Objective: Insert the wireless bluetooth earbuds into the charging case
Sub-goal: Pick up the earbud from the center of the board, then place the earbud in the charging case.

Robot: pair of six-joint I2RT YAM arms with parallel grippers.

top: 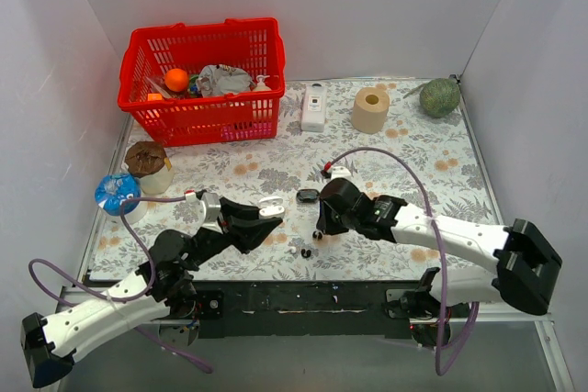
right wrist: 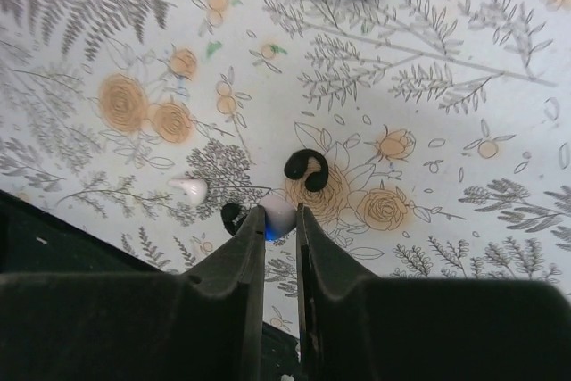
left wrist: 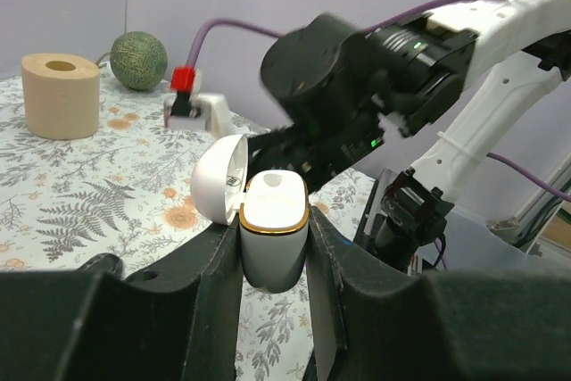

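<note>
Left of the right tool (right wrist: 281,220), which pinches a white bud (right wrist: 278,215), the left tool (left wrist: 272,252) clamps the open case (left wrist: 275,211) upright, mouth up, near and higher.

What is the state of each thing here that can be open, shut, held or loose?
charging case: lid open, upright, held
left gripper: shut on the charging case
right gripper: shut on white earbud
white earbud: pinched between the right fingers
other white earbud: lying loose
black earbud: lying loose
second black earbud: loose, beside the right gripper
</note>
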